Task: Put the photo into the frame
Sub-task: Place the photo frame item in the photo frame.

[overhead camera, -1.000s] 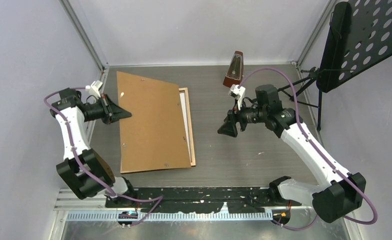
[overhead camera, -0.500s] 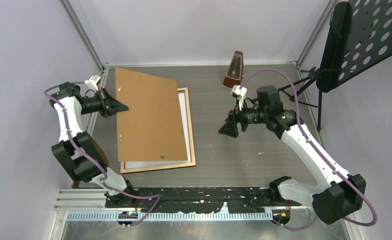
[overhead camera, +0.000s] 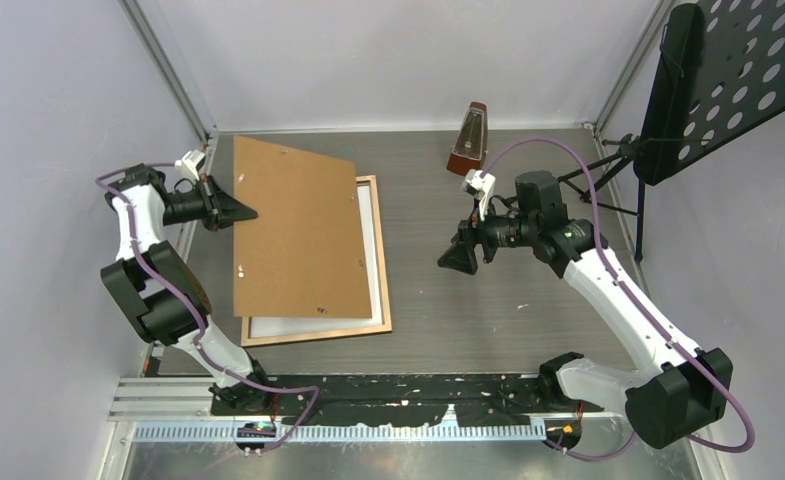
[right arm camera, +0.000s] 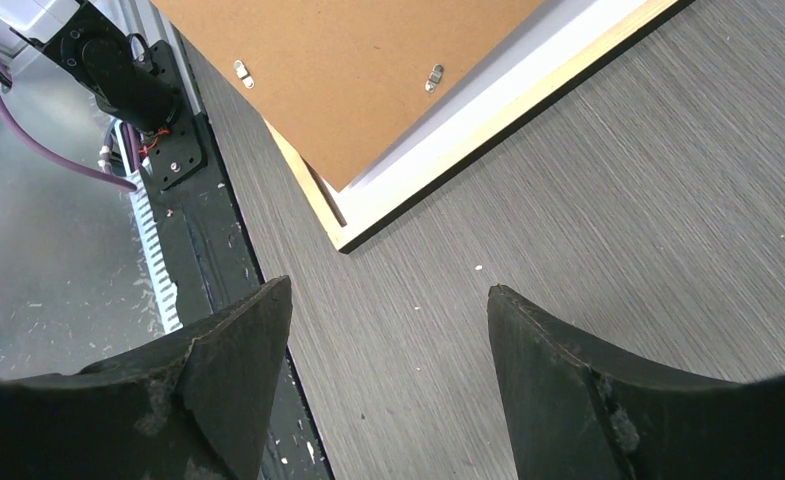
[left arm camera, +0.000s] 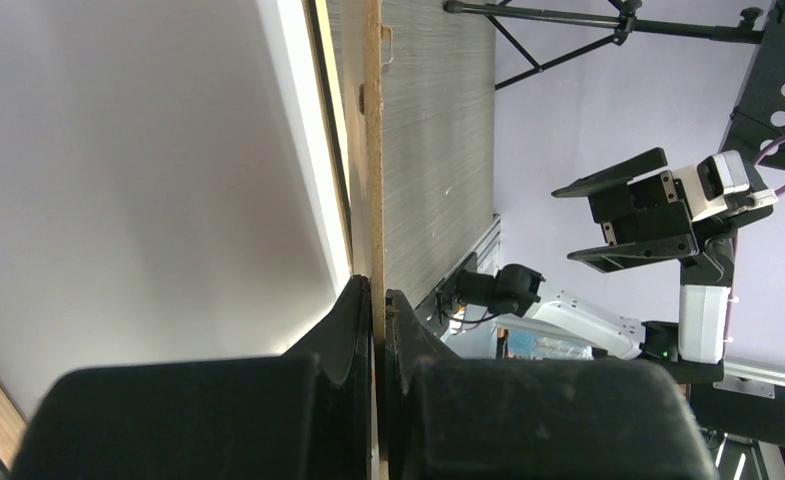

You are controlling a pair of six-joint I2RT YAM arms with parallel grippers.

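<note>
Left claw [overhead camera: 238,212]: clamped on hardboard backing sheet [overhead camera: 293,235].
Right claw [overhead camera: 456,258]: fingers apart, holding nothing.
Frame [overhead camera: 382,300]: flat between both claws, nearer table [overhead camera: 488,320] left edge.

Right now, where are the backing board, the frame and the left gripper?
backing board [overhead camera: 293,235], top view, centre of its brown face.
frame [overhead camera: 382,250], top view, its right-hand wooden rail.
left gripper [overhead camera: 252,213], top view, fingertips clamped on the backing board's left edge.

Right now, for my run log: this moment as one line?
left tool shut on backing, tilted over frame | right tool open, idle | white sheet in frame
</note>
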